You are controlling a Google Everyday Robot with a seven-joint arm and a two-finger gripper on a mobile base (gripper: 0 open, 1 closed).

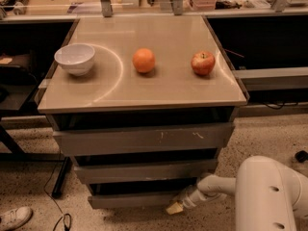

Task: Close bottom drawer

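Gripper at bottom drawer, three drawers

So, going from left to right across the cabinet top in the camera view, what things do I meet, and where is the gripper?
A white bowl → orange → apple. The gripper is below, at the right end of the bottom drawer front.

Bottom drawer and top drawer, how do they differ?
The top drawer looks widest and its front has pale scratches; the bottom drawer looks narrowest, its front plain. The gripper sits at the bottom drawer's front, near the right end; nothing touches the top drawer. Both are grey and handleless.
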